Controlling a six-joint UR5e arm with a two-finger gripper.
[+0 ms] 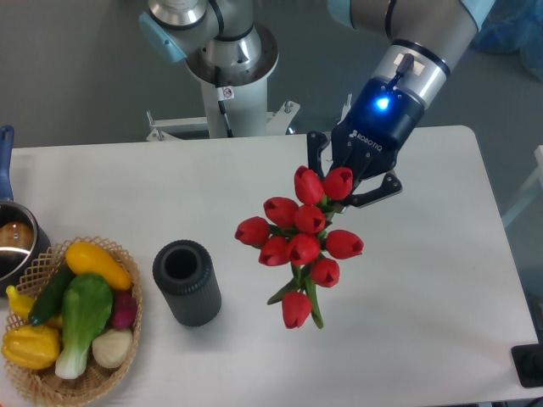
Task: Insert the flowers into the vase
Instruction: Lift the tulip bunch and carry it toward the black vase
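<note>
We see the hand (350,178) hanging above the white surface (254,178), right of centre, with a blue light glowing on its dark body; its fingers are clamped on the flowers (301,242), gripping the bunch at the end hidden behind the red buds. The bunch is lifted clear of the surface and tips toward the camera; the red buds spread in a loose cluster below and left of the hand, and a few green stems and leaves poke out at the lower edge with one bud at the very bottom. The vase (187,282) stands upright on the surface, well apart from the flowers and to their left; its round mouth is open and dark, and its ribbed grey wall shows below the rim. Further left, at the corner of the surface, we see a wicker basket (42,381) holding colourful vegetables (81,309), near the vase but not touching it; just above the basket, at the left edge, sits a metal pot (13,246) with a blue handle (6,157). The arm's pale base (229,68) rises behind the far edge.
</note>
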